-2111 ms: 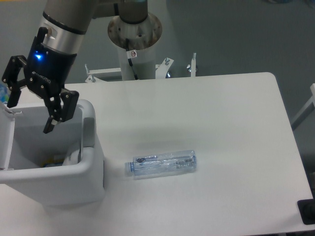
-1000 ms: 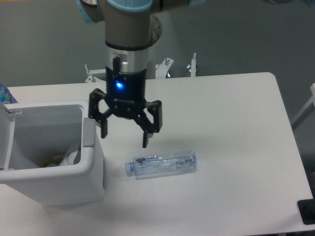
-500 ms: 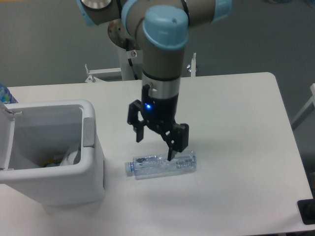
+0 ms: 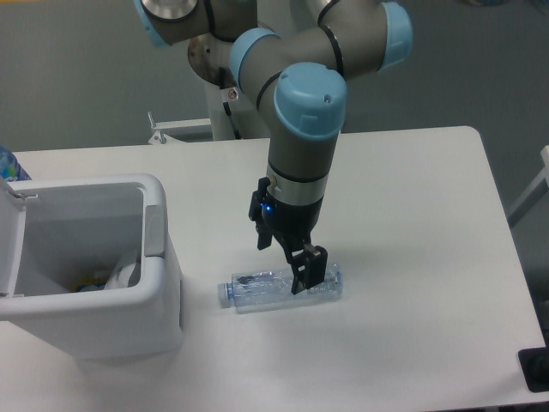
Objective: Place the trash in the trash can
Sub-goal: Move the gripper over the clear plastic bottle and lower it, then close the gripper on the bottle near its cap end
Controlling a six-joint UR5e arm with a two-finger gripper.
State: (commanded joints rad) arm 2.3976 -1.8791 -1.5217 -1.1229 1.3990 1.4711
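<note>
The clear, slightly crushed plastic bottle [image 4: 274, 288] lies on its side on the white table, its pale blue cap [image 4: 226, 293] pointing left toward the trash can. My gripper [image 4: 284, 257] is open and high over the bottle's right half. One finger [image 4: 262, 235] is on the far side and the other finger [image 4: 305, 273] overlaps the bottle's near side. The white boxy trash can [image 4: 161, 257] stands at the left edge, with white and yellowish bits [image 4: 118, 276] in its bottom. I cannot make out a white scrap with a green tip.
The arm's base post [image 4: 233, 60] stands behind the table's far edge. A blue-patterned object [image 4: 5, 163] peeks in at the far left. A black object [image 4: 535, 369] sits at the table's front right corner.
The gripper has moved from above the trash can rightward across the table, turned, and come down over the bottle. The bottle has not moved.
</note>
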